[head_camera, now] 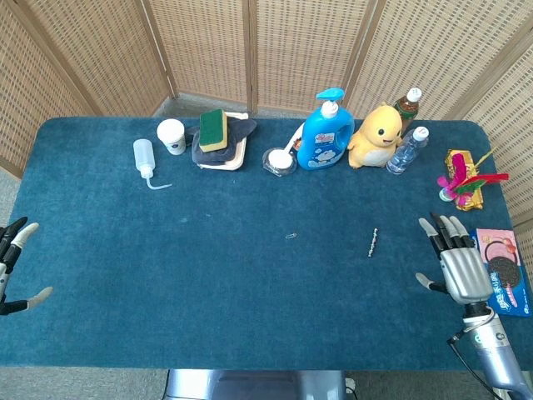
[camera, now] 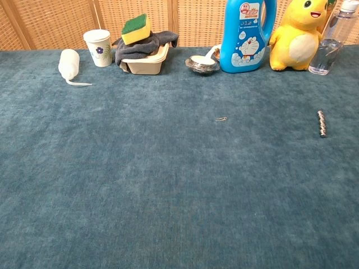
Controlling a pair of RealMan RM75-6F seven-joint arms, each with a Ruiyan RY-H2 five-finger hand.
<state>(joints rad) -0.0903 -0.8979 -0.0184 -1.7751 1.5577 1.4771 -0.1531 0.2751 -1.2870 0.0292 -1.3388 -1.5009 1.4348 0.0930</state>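
Observation:
In the head view my right hand (head_camera: 455, 260) hovers over the blue table (head_camera: 250, 292) near its right edge, fingers spread, holding nothing. It is nearest to a pink and blue snack packet (head_camera: 503, 268) just to its right. A small string of metal beads (head_camera: 373, 242) (camera: 322, 123) lies to its left, and a paper clip (head_camera: 291, 236) (camera: 221, 119) lies near the table's middle. My left hand (head_camera: 15, 265) shows at the far left edge, fingers apart and empty. Neither hand appears in the chest view.
Along the far edge stand a squeeze bottle (head_camera: 145, 158), a paper cup (head_camera: 171, 136), a tray with cloth and sponge (head_camera: 218, 140), a foil bowl (head_camera: 279, 160), a blue detergent bottle (head_camera: 323, 133), a yellow plush toy (head_camera: 375, 137), two bottles (head_camera: 408, 148) and colourful wrapped items (head_camera: 463, 178).

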